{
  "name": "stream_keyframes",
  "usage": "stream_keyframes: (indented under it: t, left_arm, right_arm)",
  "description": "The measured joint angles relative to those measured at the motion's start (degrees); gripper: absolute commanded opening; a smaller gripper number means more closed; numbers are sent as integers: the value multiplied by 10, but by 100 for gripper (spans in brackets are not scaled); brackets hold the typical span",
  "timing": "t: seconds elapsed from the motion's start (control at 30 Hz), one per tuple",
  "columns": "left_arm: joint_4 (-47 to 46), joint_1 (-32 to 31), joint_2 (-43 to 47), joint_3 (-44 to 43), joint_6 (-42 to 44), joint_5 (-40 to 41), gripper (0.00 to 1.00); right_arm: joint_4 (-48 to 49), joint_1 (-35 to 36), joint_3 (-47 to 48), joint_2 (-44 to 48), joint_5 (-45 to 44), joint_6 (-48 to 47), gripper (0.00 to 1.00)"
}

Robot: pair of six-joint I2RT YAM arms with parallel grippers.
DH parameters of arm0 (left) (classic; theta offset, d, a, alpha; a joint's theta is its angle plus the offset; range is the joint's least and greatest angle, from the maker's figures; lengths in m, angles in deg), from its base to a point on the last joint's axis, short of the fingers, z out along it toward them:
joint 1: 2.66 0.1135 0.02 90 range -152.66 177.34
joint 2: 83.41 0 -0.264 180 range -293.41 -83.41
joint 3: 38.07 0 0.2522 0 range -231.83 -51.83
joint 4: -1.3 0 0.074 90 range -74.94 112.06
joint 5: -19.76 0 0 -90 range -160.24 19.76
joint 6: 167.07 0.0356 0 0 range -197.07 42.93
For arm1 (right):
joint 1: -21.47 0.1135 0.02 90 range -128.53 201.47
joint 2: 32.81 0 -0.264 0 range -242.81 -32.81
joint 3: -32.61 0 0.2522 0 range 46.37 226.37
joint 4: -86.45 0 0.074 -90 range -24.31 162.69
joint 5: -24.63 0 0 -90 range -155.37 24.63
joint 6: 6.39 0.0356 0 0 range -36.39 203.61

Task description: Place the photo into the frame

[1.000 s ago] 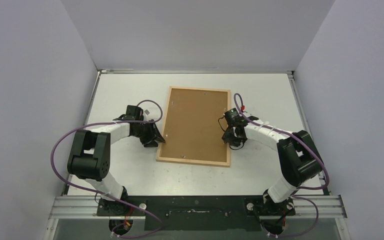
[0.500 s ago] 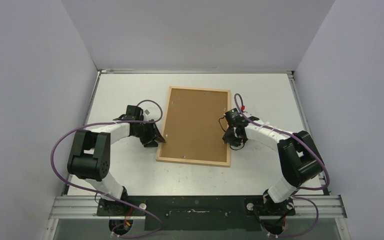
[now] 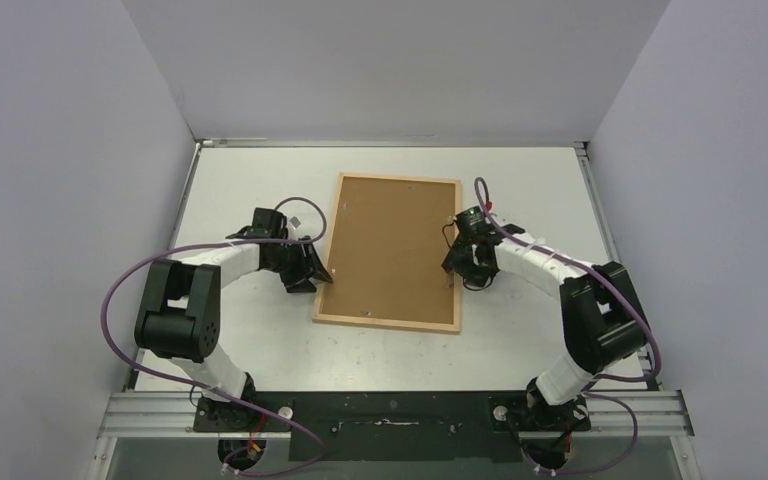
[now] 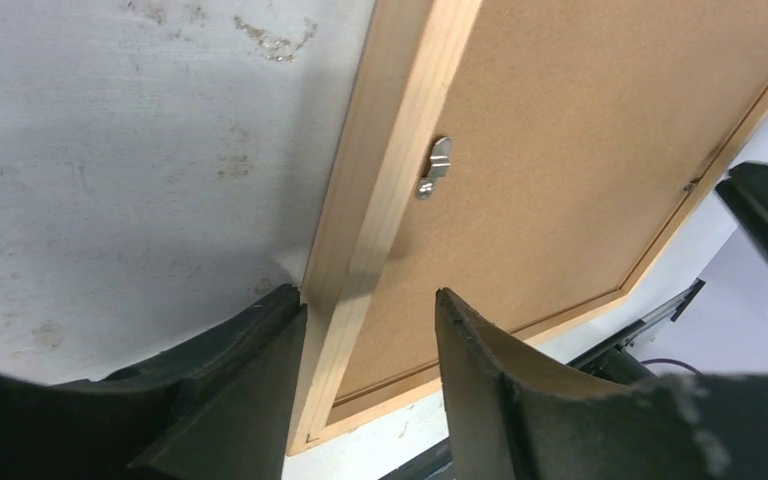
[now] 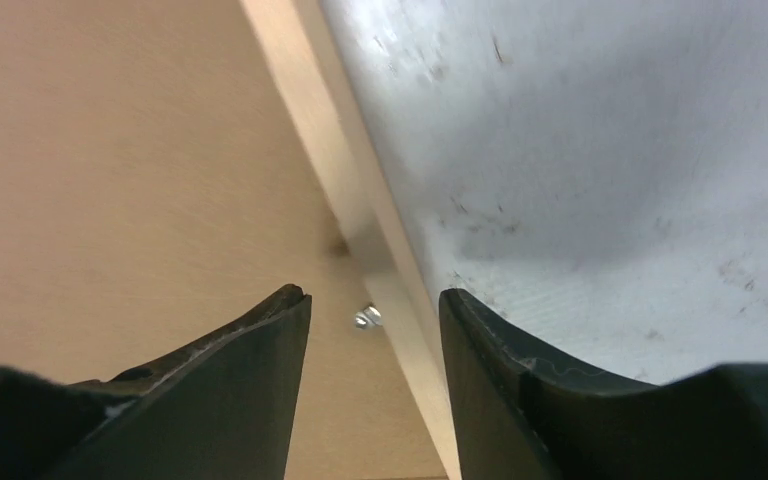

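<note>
Top external view: the frame point(image 3: 385, 321) lies face down mid-table, with the brown backing board point(image 3: 392, 245) filling it; the photo is hidden. The right hand point(image 3: 452, 268) has shifted farther along the right rail, fingers now spread, gripping nothing. The left hand point(image 3: 315, 275) likewise straddles its rail, fingers apart. Assembly looks nearly finished.

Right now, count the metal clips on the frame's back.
About 5 visible, including one by each hand: left clip on the frame's left rail, right clip just inside its right rail. More may be too small to see.
</note>
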Motion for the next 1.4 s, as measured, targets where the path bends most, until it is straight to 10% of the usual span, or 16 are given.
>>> stream_keyframes:
  t: [0.2,0.67,1.4]
  left_arm:
    - [18,12,0,-52,24,-1,53]
    - [30,31,-6,-72,43,-4,33]
    - [30,31,-65,-72,57,-33,14]
  right_arm:
    - [-12,-24,90,0,0,-60,54]
    - [148,59,200,-151,194,-118,19]
    - [252,158,290,-326,322,-28,26]
